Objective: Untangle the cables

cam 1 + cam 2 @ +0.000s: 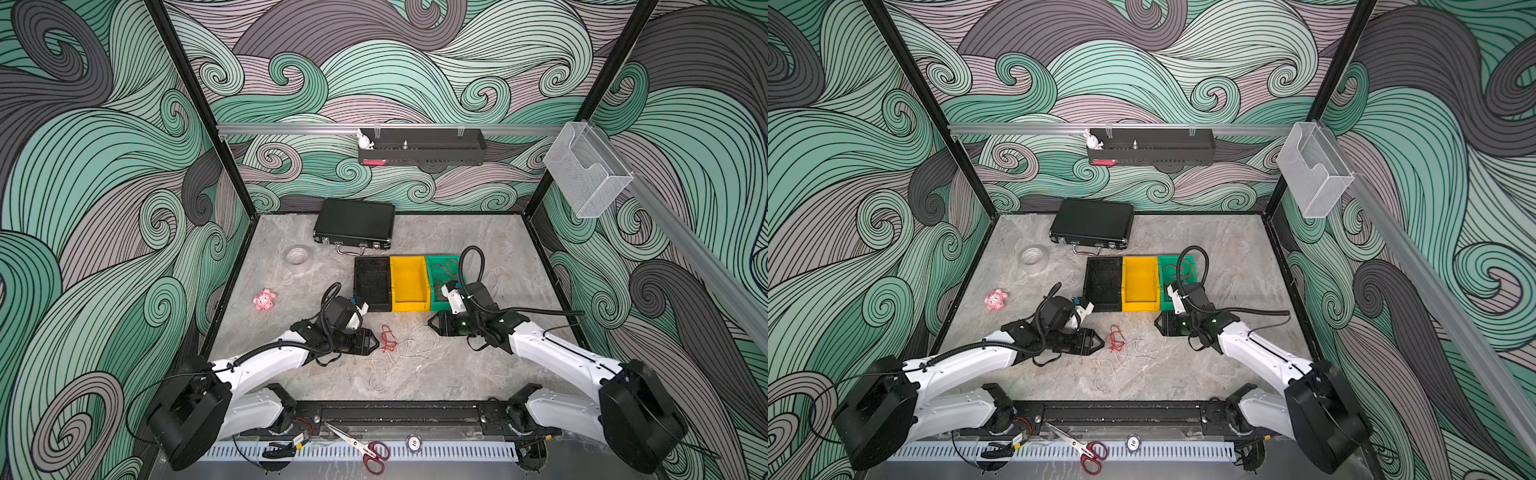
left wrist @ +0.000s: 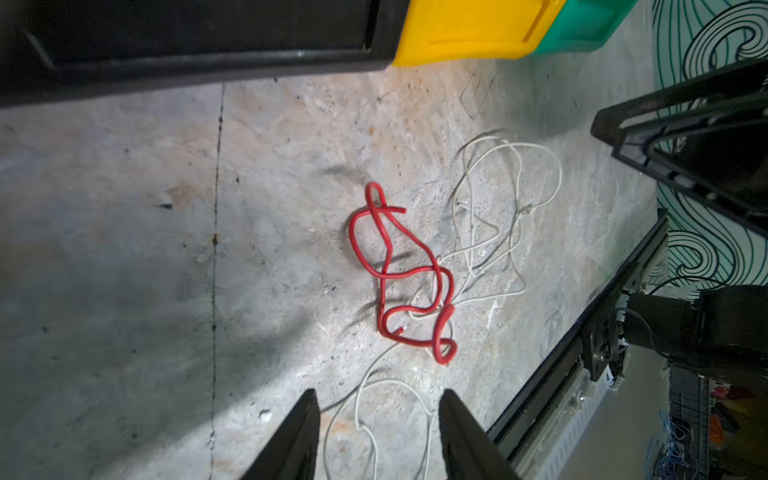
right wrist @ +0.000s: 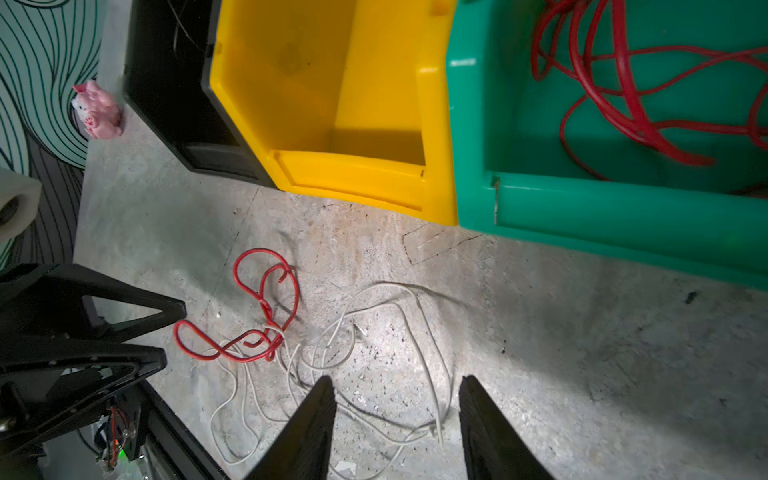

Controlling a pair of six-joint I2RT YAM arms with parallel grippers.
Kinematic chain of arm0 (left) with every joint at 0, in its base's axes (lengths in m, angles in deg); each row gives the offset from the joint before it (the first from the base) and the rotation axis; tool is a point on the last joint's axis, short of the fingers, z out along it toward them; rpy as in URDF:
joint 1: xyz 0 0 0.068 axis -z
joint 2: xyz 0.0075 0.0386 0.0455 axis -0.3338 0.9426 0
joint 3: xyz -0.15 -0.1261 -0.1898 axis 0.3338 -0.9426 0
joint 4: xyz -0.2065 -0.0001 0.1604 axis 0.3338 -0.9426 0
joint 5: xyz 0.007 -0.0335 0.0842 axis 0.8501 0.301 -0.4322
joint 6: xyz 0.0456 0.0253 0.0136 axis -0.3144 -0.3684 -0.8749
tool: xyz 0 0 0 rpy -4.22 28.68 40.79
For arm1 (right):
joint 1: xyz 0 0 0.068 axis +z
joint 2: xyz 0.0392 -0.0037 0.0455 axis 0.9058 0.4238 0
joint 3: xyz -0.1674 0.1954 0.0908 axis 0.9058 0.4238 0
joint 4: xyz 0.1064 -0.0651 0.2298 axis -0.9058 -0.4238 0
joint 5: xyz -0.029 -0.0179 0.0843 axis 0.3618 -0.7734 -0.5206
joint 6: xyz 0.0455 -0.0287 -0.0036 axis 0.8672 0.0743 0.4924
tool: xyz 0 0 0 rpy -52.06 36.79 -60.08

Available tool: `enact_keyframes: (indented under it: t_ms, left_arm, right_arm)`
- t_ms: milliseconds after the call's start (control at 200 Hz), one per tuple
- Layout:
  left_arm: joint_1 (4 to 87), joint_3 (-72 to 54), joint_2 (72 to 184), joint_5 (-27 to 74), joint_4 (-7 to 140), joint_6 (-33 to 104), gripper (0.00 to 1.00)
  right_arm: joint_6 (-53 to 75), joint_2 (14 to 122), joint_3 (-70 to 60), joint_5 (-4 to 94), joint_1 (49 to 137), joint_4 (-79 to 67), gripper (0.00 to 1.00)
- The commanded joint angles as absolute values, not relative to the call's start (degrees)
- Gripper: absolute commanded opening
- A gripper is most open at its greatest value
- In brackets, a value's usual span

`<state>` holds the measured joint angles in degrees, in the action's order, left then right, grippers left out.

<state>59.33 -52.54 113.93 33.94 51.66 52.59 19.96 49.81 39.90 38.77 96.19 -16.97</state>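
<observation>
In both top views the left tool [image 1: 377,343] and the right tool [image 1: 430,323] sit low over the tabletop [image 1: 478,374], tips facing each other across the loose cables. The red cable [image 1: 388,337] lies just beside the left tool's tip. The white cable [image 1: 405,354] sprawls right of it and nearer, reaching close to the right tool. Bare tabletop runs from the tangle to the near base rail [image 1: 395,411] and off to the right. On the far side the black bin [image 1: 372,282], yellow bin [image 1: 409,282] and green bin [image 1: 434,266] stand in a touching row. The right arm hides much of the green bin, where more red cable [image 1: 446,266] shows.

In the left wrist view the left tool [image 2: 379,395] has its jaws well apart and grips nothing. A white loop lies on the tabletop between them. The red cable [image 2: 399,274] lies kinked ahead and crosses white strands [image 2: 518,187]; which one lies on top at the crossings is hard to make out. The frame edge cuts off the finger bases.

In the right wrist view the right tool [image 3: 397,382] is likewise spread and empty. The white cable [image 3: 390,285] runs behind one finger, and that stretch is hidden. A loop of the red cable [image 3: 266,309] lies close to the left tool's tips, possibly touching. The black bin's inside is too dark to read, and the green bin is cut off.
</observation>
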Motion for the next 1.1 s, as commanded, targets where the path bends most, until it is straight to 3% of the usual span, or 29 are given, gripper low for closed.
enact_keyframes:
  t_ms: [0,360,435,670,791,1096]
  left_arm:
    - [60.47,-52.97,116.19,34.76,53.77,51.77,0.50]
    - [62.99,-54.34,119.80,33.79,59.13,52.21,0.47]
    - [63.46,-54.17,120.81,33.80,59.78,52.43,0.46]
    - [63.95,-53.03,123.54,35.23,60.07,53.10,0.24]
    - [63.92,-52.44,122.32,33.55,58.27,53.22,0.00]
    - [63.89,-49.72,115.19,29.03,50.23,53.59,0.00]
  right_arm:
    - [20.13,51.92,40.78,39.38,96.33,-14.08,0.47]
    - [20.40,57.69,41.50,38.85,96.54,-11.28,0.31]
    - [20.59,57.77,41.50,38.45,96.50,-11.02,0.24]
    - [20.46,51.14,41.47,39.43,96.65,-13.35,0.09]
    - [20.12,45.68,41.28,40.96,96.57,-16.11,0.05]
    - [19.21,31.86,39.73,46.54,95.03,-24.49,0.01]
